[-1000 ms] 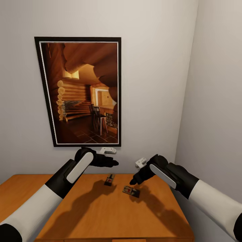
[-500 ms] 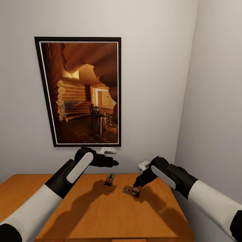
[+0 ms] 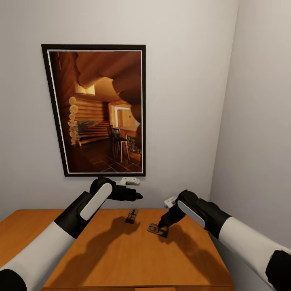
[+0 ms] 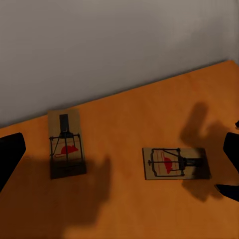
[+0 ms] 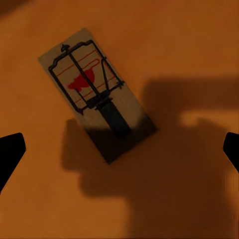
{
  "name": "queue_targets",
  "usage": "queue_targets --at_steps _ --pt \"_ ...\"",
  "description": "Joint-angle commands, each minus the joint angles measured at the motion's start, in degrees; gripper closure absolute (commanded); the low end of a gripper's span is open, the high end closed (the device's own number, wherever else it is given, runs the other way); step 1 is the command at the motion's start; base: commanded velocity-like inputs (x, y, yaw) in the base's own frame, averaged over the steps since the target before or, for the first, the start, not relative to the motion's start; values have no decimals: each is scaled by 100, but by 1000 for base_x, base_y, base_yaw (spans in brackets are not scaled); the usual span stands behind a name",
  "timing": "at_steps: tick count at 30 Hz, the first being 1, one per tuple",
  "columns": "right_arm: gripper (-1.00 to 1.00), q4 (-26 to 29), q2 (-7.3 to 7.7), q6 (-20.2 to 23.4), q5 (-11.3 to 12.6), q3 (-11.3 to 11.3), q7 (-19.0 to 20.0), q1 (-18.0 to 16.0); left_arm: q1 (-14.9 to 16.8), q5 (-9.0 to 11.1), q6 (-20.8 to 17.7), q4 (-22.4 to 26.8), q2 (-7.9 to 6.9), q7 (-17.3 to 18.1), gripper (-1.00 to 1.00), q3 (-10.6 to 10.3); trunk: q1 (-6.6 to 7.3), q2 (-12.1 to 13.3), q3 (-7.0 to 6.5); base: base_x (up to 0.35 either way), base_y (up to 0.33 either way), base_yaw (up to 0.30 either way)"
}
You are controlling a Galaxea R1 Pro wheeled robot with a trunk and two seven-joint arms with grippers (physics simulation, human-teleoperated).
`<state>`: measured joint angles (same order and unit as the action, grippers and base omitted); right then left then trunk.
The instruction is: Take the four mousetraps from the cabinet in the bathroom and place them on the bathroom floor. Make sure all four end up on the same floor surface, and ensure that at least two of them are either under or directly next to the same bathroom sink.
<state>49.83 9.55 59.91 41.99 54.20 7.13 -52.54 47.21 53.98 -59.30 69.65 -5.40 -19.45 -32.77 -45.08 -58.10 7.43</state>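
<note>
Mousetraps: two lie flat on the cabinet (image 3: 121, 246) top, near the wall under a framed picture (image 3: 97, 109). The far trap (image 3: 131, 216) sits just beyond the left tool (image 3: 135, 197), which hovers above the wood; its fingers stand spread and hold nothing. The near trap (image 3: 157, 230) lies just below the right tool (image 3: 162, 223), whose dark fingertips (image 5: 11, 152) show wide apart on either side of the board, not touching it as far as I can tell.

By my reading the task is at an early stage: no trap seen here is on the floor, neither is gripped, and the other two cannot be accounted for. Picking up, carrying and placing by the sink all seem left to do.

No readable writing; each board bears only a red mouse-shaped mark and thin red lines.
</note>
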Motion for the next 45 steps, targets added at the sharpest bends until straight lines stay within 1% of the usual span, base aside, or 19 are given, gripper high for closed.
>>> queue_targets --at_steps 1,8,22,27,38,45 --pt "-100 -46 -32 9 -63 14 60 -11 7 60 -3 6 -5 -60 -100 -15 -1 -7 9 0 0 0" --pt "-100 -181 -167 9 -67 -3 60 -31 7 63 -4 10 2 -59 -100 -18 -1 -7 9 0 0 0" --pt "-100 -215 -290 9 -72 -64 61 -211 7 68 -8 14 4 -59 -100 -19 -1 -7 9 0 0 0" --pt "-100 -261 -363 9 -71 -70 61 -333 7 69 -4 9 4 -54 -100 -19 -1 -7 9 0 0 0" --pt "-100 -338 -434 9 -64 -75 59 -550 7 68 -3 13 4 -50 -100 -26 -1 -7 9 0 0 0" --pt "-100 -569 -566 9 -64 -78 54 -606 7 67 -3 14 4 -50 -100 -27 -1 -7 9 0 0 0"
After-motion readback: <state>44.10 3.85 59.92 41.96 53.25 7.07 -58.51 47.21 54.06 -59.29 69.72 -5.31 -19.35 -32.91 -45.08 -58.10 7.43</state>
